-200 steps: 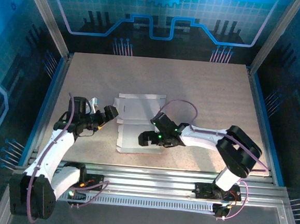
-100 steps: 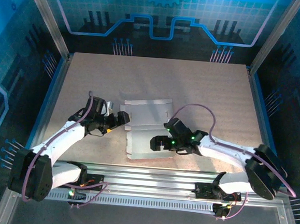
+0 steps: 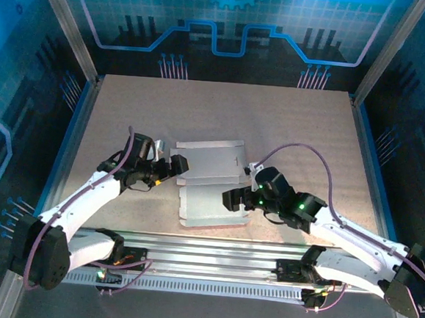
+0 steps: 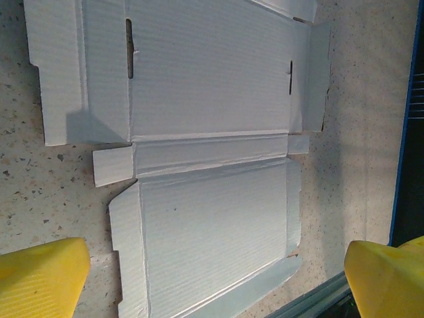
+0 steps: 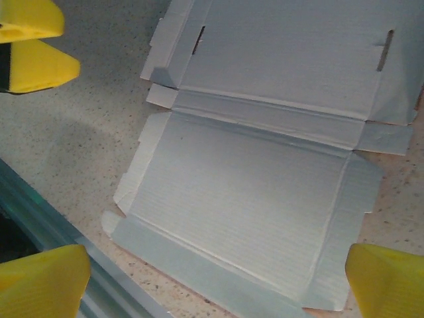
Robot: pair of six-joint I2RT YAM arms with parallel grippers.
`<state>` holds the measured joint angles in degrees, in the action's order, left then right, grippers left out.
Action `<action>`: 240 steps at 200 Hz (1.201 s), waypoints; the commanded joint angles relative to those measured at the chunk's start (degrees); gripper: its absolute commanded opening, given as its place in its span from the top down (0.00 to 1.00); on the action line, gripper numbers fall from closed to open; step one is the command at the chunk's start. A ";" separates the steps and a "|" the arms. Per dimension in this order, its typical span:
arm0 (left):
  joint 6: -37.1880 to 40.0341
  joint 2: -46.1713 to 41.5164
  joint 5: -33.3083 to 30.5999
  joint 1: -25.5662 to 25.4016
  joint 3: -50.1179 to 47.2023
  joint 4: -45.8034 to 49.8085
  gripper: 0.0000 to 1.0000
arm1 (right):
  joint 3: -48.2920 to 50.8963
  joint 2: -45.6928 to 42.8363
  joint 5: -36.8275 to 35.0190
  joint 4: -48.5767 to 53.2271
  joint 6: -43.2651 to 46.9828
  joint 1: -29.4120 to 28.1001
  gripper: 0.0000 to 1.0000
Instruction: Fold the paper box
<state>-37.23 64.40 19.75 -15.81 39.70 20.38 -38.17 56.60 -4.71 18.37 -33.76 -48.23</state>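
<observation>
The paper box [image 3: 209, 182] lies flat and unfolded, whitish side up, between the two grippers. The left gripper [image 3: 174, 165] is at its left edge and the right gripper [image 3: 230, 199] at its right side. Both jaws are wide and hold nothing. The speckled table [image 3: 296, 129] stands inside blue walls [image 3: 29, 56].

paper box [image 3: 209, 182]: flat unfolded sheet, whitish inner side up, 2 big panels w/ narrow strip btwn, flaps out; near table [image 3: 296, 129] near edge, abt mid-width.
</observation>
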 commanded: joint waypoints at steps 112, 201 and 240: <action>0.32 1.13 -4.91 0.35 -3.12 -9.81 0.04 | -9.55 15.19 11.18 -5.48 2.58 10.99 0.13; 6.89 4.57 -0.67 0.61 -1.61 -7.30 0.03 | -1.67 13.39 11.01 -9.27 -0.54 2.90 0.32; 6.56 7.40 2.27 0.61 -0.10 -5.72 0.14 | -0.20 14.04 11.39 -9.80 0.53 2.48 0.39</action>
<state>-32.45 70.08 19.07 -15.49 36.93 12.36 -39.29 71.24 6.15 11.38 -33.43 -45.06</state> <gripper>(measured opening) 0.876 0.624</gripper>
